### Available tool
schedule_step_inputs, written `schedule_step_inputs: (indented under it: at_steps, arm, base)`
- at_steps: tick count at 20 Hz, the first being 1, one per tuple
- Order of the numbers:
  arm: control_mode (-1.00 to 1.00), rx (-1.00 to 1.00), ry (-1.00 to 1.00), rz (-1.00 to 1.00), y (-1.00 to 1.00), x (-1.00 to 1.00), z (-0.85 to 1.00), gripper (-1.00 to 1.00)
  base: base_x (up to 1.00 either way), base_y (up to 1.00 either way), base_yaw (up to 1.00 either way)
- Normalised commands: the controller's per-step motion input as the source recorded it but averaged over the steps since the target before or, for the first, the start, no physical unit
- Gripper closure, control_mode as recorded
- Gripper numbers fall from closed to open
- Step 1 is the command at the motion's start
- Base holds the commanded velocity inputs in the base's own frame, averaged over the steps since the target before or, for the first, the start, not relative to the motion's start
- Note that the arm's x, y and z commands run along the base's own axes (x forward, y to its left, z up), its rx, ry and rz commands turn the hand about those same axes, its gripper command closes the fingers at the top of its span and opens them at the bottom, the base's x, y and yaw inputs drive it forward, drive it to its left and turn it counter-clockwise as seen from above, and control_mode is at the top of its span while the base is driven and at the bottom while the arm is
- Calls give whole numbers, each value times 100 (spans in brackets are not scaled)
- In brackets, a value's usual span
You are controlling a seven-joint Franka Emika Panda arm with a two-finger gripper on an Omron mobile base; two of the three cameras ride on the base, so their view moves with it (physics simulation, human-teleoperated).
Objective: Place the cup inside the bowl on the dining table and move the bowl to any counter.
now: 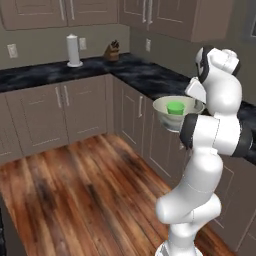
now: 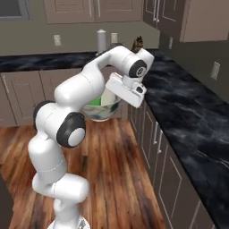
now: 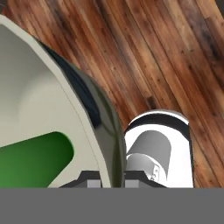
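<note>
The off-white bowl (image 1: 169, 116) hangs in the air above the wooden floor, just in front of the counter (image 1: 150, 76). The small green cup (image 1: 175, 107) sits inside it. My gripper (image 1: 196, 104) is shut on the bowl's rim on the counter side. In the right base view the bowl (image 2: 105, 108) with the cup (image 2: 95, 102) is partly hidden behind my arm, and the gripper (image 2: 117, 95) clamps its edge beside the counter (image 2: 179, 107). In the hand view the bowl (image 3: 43, 105) wall runs between my gripper (image 3: 111, 181) fingers, and the cup (image 3: 30, 162) lies inside. The dining table is out of view.
A white paper towel roll (image 1: 73, 50) and a knife block (image 1: 112, 51) stand on the back counter near the corner. Beige cabinet doors (image 1: 75, 110) run below the worktop, and upper cabinets (image 1: 165, 17) hang above. Wooden floor (image 1: 75, 190) lies open to the left.
</note>
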Motion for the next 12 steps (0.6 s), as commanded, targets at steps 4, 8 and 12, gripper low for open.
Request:
schedule_step_inputs:
  at_steps: [4,8,12]
  arm:
    - [100,0,0,0,0,0,0,100]
    - [100,0,0,0,0,0,0,100]
    - [100,0,0,0,0,0,0,100]
  base:
    - [-2,-10,-42]
    - [-4,-10,-41]
    - [-2,-3,-37]
